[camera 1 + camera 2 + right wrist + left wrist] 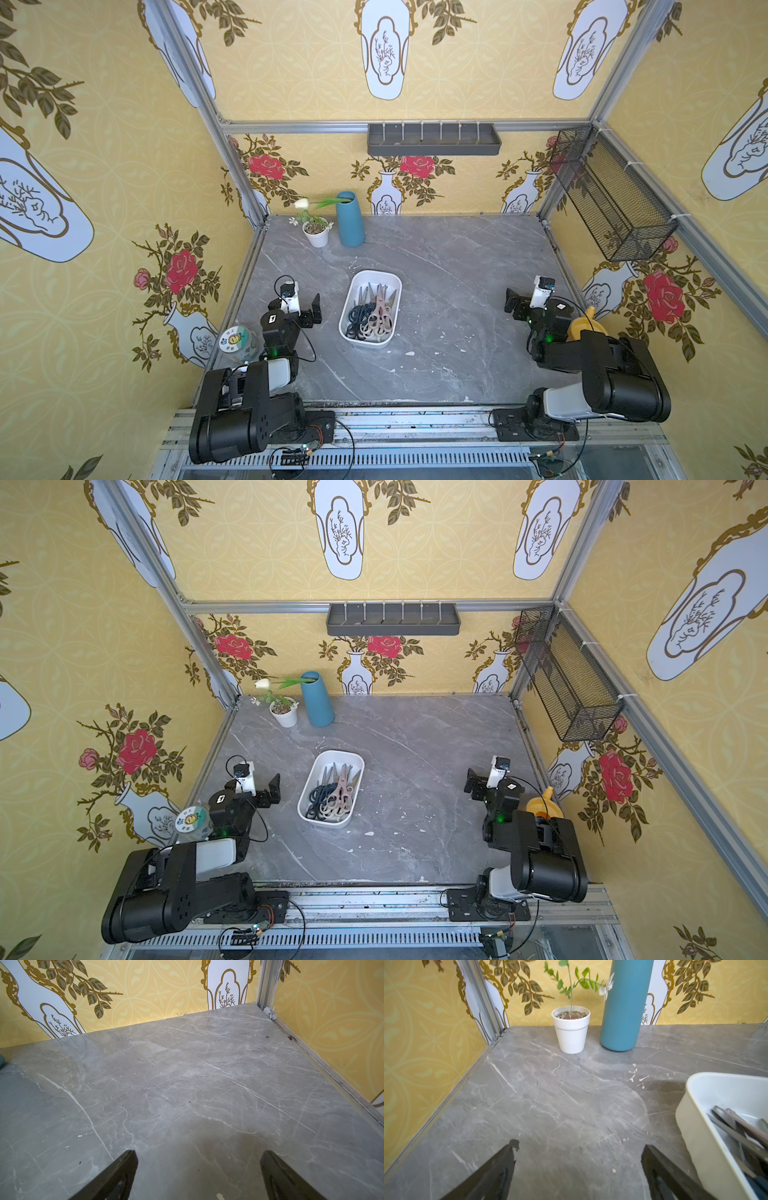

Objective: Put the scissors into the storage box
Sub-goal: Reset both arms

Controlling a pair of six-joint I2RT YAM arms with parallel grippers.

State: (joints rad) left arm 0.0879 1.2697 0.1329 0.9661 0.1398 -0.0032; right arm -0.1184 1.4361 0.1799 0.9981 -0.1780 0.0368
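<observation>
Scissors (371, 318), steel-bladed, in rounded white storage box (365, 342)

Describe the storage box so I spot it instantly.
At the centre of the grey marble table sits the storage box: shallow, white, round-cornered, holding scissors. The dark grey tray and black mesh basket hang higher up instead.

Left end effector (579, 1153) jaws wide apart, empty; right end effector (198, 1156) likewise; arms folded low.
</observation>
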